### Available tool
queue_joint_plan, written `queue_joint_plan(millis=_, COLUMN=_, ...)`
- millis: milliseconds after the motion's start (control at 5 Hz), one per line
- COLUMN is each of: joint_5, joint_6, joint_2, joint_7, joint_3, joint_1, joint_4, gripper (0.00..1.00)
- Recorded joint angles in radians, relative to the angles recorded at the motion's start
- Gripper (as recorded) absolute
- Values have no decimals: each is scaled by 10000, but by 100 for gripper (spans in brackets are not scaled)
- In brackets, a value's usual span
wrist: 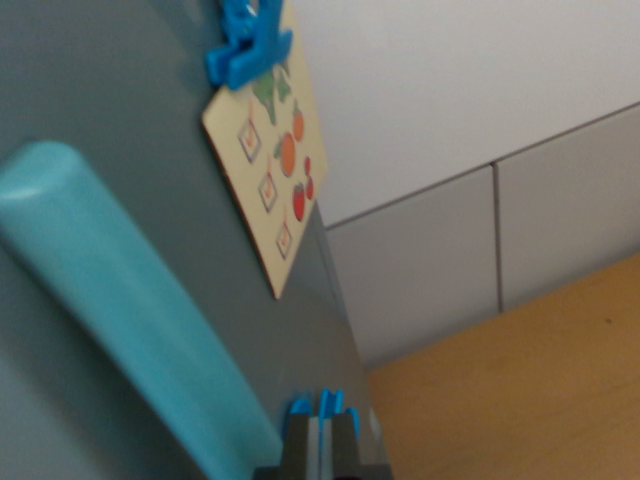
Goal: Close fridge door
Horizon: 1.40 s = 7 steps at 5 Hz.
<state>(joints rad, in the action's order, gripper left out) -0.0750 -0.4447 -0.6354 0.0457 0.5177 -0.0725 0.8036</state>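
At the bottom edge of the wrist view, the dark pincer, fingers pressed together with only a thin pale seam between them, closed on nothing visible. Tips right up against the dull grey-green flat fridge door [150, 120], which fills the wrist view's left half and tilts away upward; actual contact hard to confirm from this angle. Just to the pincer's left, a thick light-turquoise cylindrical handle [120, 300] running diagonally from the upper left down toward the fingertips, blurred from closeness. Farther up the door from the pincer, a cream rectangular card printed with orange and red fruit and small diamond boxes [275, 160], lying flat on the door. Above that card, at the top edge, a bright blue plastic clip [245, 45] gripping its upper end. Beyond the door's edge, to the pincer's right, a warm orange-brown wooden floor [530, 390]. Farthest off, pale grey wall panels [480, 240] split by thin dark seams, with plain white wall [450, 70] higher up.
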Motion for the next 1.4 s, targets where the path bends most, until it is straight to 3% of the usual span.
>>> queue_joint_plan(millis=200, joint_5=0, joint_6=59, joint_2=636, joint_7=0, joint_3=-7, joint_1=-8, joint_4=230, gripper=100)
queue_joint_plan(millis=400, joint_5=0, joint_6=59, joint_2=636, joint_7=0, joint_3=-7, joint_1=-8, joint_4=230, gripper=100)
queue_joint_plan(millis=600, joint_5=0, joint_6=158, joint_2=919, joint_7=0, joint_3=-210, joint_1=-54, joint_4=239, gripper=100)
queue_joint_plan(millis=800, joint_5=0, joint_6=158, joint_2=919, joint_7=0, joint_3=-210, joint_1=-54, joint_4=239, gripper=100)
queue_joint_plan(millis=1000, joint_5=0, joint_6=358, joint_2=1224, joint_7=0, joint_3=-676, joint_1=-58, joint_4=303, gripper=100)
queue_joint_plan(millis=1200, joint_5=0, joint_6=358, joint_2=1224, joint_7=0, joint_3=-676, joint_1=-58, joint_4=303, gripper=100)
queue_joint_plan(millis=1400, joint_5=0, joint_6=363, joint_2=1692, joint_7=0, joint_3=-1170, joint_1=-58, joint_4=600, gripper=100)
